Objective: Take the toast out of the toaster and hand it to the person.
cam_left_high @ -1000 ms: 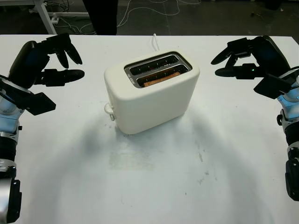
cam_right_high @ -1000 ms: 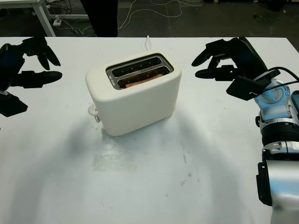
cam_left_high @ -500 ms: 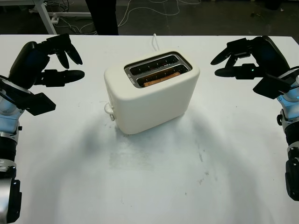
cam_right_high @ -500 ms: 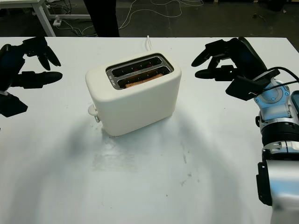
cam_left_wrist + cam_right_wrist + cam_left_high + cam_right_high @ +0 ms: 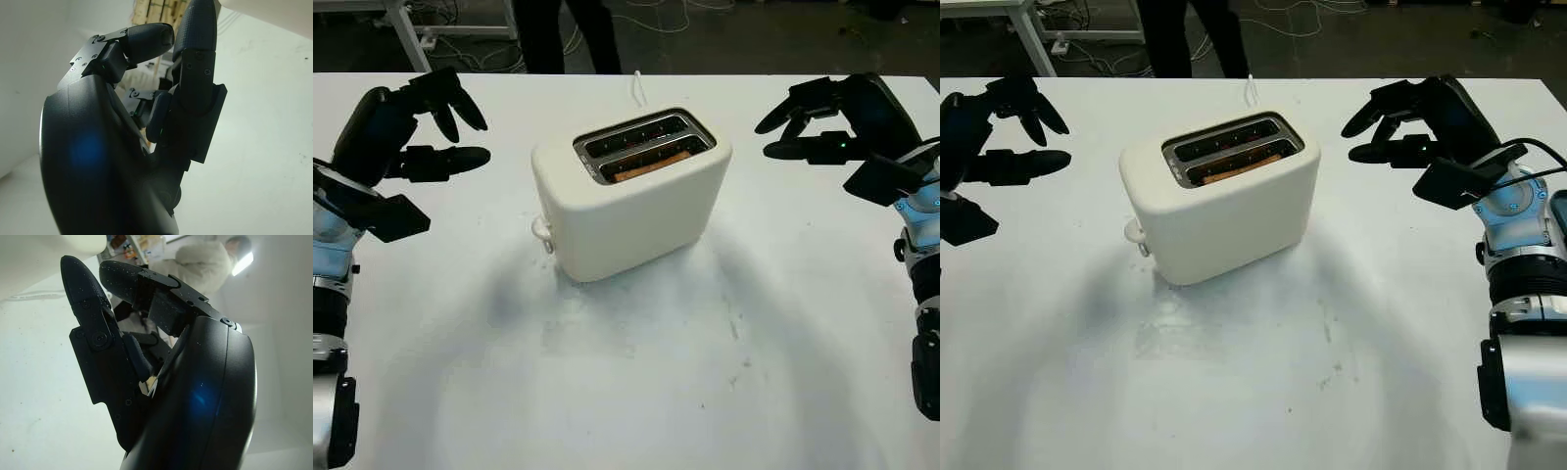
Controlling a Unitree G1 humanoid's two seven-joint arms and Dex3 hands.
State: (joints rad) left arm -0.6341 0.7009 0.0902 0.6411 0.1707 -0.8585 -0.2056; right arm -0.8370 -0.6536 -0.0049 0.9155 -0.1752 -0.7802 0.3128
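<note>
Toast (image 5: 651,167) was seen seated low in the near slot of a cream toaster (image 5: 631,196) on a white table (image 5: 636,382), well apart from both sets of fingertips. The left hand (image 5: 396,137) and right hand (image 5: 832,122) were held partly closed either side, fingers curled, grasping nothing. A person's legs (image 5: 558,34) were seen beyond the table.
</note>
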